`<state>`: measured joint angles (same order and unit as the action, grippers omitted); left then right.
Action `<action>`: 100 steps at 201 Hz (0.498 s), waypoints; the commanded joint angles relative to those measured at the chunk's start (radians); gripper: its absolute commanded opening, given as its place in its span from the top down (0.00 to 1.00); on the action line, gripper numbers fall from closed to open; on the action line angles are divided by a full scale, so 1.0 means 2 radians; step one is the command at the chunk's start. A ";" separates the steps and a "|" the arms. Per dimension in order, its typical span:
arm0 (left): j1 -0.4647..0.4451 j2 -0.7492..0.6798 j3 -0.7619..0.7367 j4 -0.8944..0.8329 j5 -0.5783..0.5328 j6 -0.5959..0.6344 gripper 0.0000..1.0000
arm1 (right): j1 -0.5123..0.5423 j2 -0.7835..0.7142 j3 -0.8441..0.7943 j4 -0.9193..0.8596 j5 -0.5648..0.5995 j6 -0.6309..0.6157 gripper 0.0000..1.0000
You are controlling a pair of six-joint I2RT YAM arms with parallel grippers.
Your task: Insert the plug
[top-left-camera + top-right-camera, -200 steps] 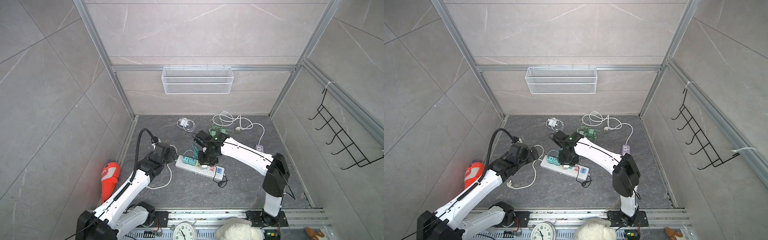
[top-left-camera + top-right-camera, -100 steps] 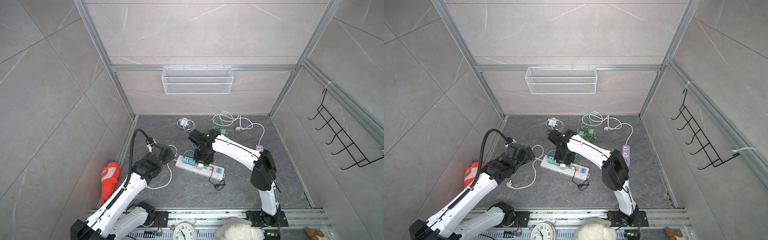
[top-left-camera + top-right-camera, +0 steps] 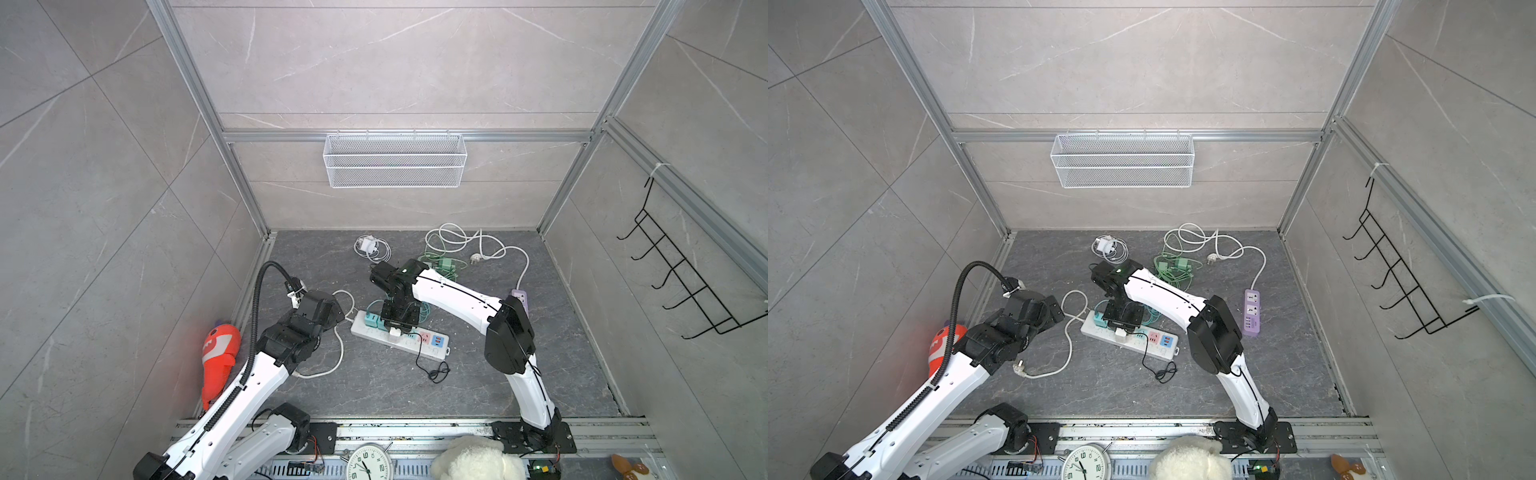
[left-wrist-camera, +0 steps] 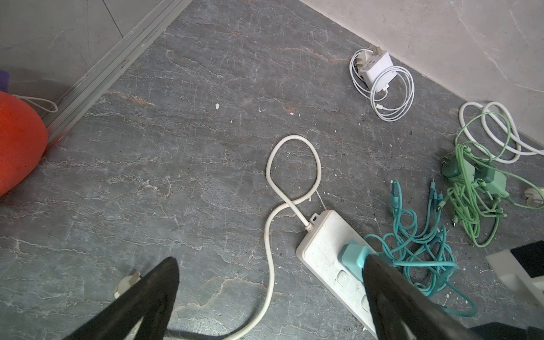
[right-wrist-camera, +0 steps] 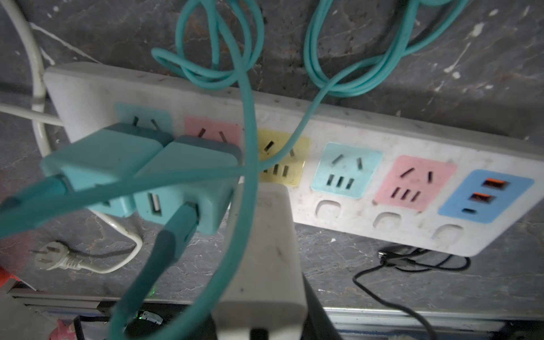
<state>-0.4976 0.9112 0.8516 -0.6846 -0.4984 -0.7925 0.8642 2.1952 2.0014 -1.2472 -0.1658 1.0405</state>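
Each arm is built from white moulded link shells joined by black joint housings. The left arm [image 3: 266, 384] carries a black corrugated conduit [image 3: 258, 303] that runs in an arch from its white link to the wrist. A small white connector block [image 3: 296, 289] is mounted at the wrist, and small dark fastener points dot the white shell. The right arm [image 3: 453, 297] has a thin black cable [image 3: 457, 289] routed along its white link and a green indicator light [image 3: 404, 270] on the black wrist housing. Its black base plate [image 3: 561, 436] is flat and rectangular. The left gripper [image 4: 269, 262] has two black tapered fingers [image 4: 153, 291].
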 commanded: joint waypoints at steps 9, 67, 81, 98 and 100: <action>0.001 -0.001 0.011 -0.010 -0.021 -0.003 0.00 | -0.007 0.008 0.032 -0.036 -0.001 0.012 1.00; 0.002 0.005 0.009 -0.008 -0.022 -0.004 0.00 | -0.015 0.012 0.033 -0.049 -0.010 0.011 1.00; 0.003 0.005 0.008 -0.008 -0.025 -0.003 0.00 | -0.015 0.003 0.010 -0.036 -0.014 0.019 1.00; 0.004 0.005 0.007 -0.006 -0.024 -0.004 0.00 | -0.014 -0.003 -0.008 -0.020 -0.024 0.027 1.00; 0.004 0.005 0.007 -0.006 -0.023 -0.004 0.00 | -0.014 -0.003 -0.008 -0.020 -0.024 0.028 1.00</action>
<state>-0.4965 0.9226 0.8516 -0.6888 -0.5205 -0.7929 0.8333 2.2047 2.0235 -1.2934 -0.1852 1.0595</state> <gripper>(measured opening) 0.996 0.338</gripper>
